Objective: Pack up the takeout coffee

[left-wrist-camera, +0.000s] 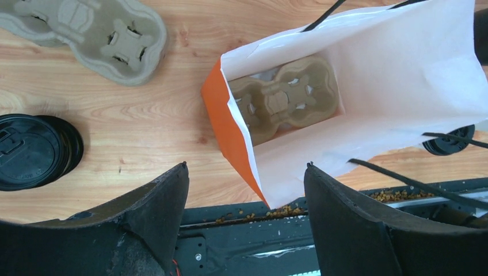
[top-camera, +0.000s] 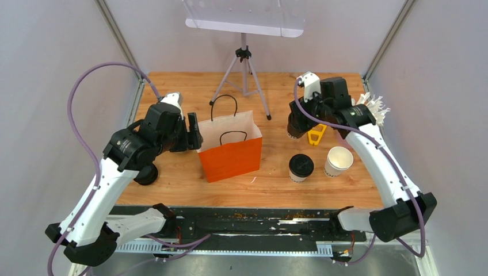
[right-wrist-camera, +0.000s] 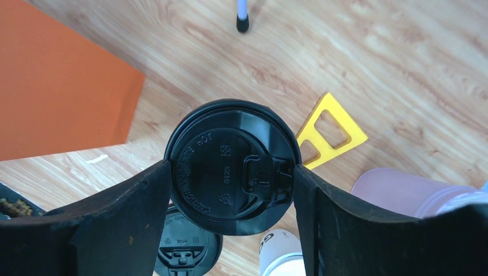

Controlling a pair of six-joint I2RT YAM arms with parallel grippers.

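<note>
My right gripper [right-wrist-camera: 231, 167] is shut on a takeout coffee cup, its fingers pressing both sides of the black lid [right-wrist-camera: 230, 144], and holds it above the table to the right of the orange paper bag [top-camera: 230, 155]. Under it stand a second lidded cup [top-camera: 301, 167] and a white cup without a lid [top-camera: 338, 160]. My left gripper [left-wrist-camera: 247, 172] is open at the bag's left side, with the bag's near corner [left-wrist-camera: 270, 198] showing between its fingers. The bag stands open with a brown pulp tray [left-wrist-camera: 285, 98] at its bottom.
Another pulp tray [left-wrist-camera: 86, 34] and a stack of black lids [left-wrist-camera: 34, 150] lie left of the bag. A yellow plastic piece [top-camera: 316, 135] and a pink cup of straws [top-camera: 373, 109] sit at the right. A tripod [top-camera: 244, 75] stands behind the bag.
</note>
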